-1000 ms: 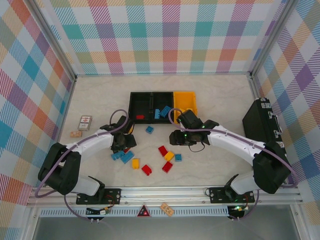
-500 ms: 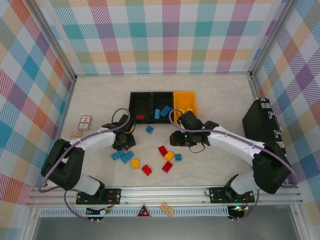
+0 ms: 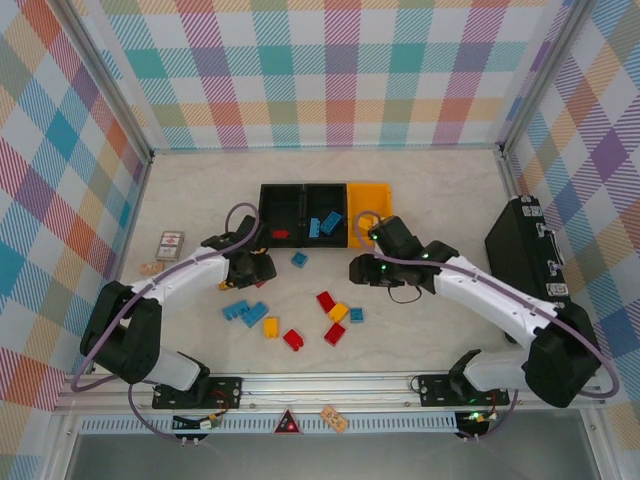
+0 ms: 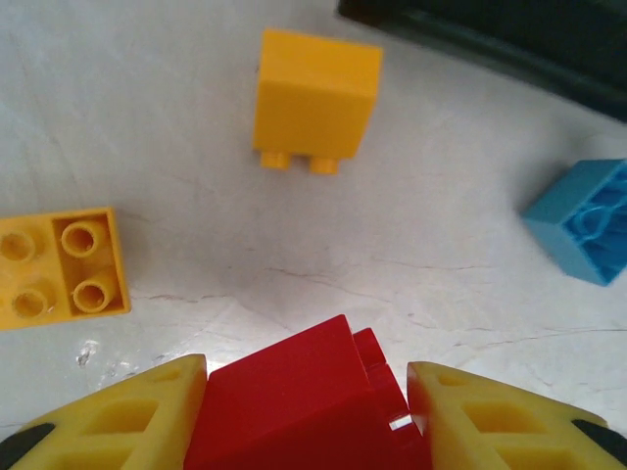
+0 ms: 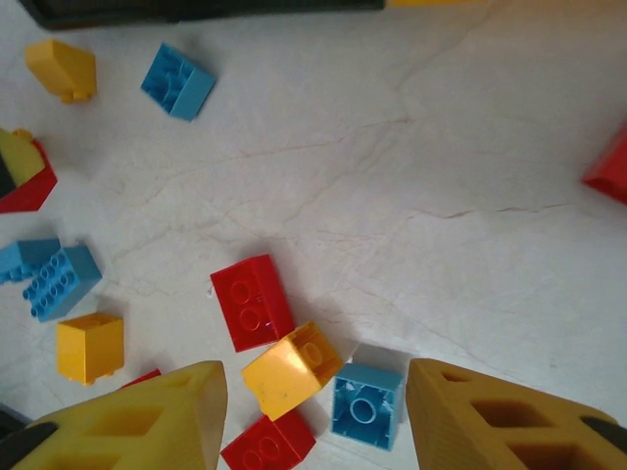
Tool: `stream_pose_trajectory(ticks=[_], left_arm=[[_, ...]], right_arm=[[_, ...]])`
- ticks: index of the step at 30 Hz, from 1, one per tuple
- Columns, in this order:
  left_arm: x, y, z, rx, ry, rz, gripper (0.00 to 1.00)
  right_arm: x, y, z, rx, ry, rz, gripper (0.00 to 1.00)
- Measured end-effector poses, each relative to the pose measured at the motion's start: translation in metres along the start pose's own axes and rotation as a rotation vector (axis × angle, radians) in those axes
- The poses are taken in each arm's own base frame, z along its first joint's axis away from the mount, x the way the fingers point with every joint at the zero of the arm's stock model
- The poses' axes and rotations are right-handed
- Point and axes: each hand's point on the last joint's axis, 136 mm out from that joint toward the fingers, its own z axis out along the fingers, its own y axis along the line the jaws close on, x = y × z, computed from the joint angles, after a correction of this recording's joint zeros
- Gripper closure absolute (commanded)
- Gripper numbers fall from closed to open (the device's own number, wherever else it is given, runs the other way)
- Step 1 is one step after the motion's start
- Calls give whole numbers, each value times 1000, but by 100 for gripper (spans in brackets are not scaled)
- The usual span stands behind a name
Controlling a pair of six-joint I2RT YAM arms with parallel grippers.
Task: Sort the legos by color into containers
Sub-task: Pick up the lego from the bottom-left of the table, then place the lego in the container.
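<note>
On the left gripper (image 4: 305, 377) I see the jaws pinching a red lego (image 4: 294, 406) over the tabletop (image 4: 323, 264), two yellow legos (image 4: 316, 98) lying just ahead. On the right gripper (image 5: 309, 377) they are spread, empty, above loose legos (image 5: 253, 302) — red, yellow, blue — with the containers (image 3: 303, 186) beyond.

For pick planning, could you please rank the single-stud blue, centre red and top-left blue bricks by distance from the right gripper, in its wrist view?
1. Single-stud blue brick, low centre.
2. Centre red brick, middle left.
3. Top-left blue brick, far corner.
</note>
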Motion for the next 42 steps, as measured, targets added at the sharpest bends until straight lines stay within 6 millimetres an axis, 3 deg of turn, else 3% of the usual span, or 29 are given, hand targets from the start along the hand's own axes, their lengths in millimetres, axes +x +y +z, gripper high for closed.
stream_pose_trajectory(ticks=[5, 9, 16, 23, 26, 31, 36, 42], left_arm=[[-26, -22, -18, 45, -50, 18, 61], [-49, -42, -21, 60, -73, 40, 61], [-83, -71, -3, 31, -80, 85, 61], [-114, -74, 18, -17, -92, 81, 59], [-119, -72, 31, -42, -78, 81, 57], [-119, -73, 47, -61, -54, 87, 44], [-121, -74, 47, -59, -57, 86, 38], [-121, -75, 46, -55, -56, 86, 37]], right_arm=[[-13, -8, -21, -3, -73, 45, 47], [-5, -13, -18, 2, -60, 67, 47], [16, -26, -6, 26, -2, 100, 47], [15, -25, -8, 19, -9, 102, 47], [15, -26, -9, 18, -10, 101, 47], [16, -26, -8, 19, -8, 102, 47], [16, -26, -8, 19, -9, 102, 46], [15, -25, -8, 15, -14, 100, 47]])
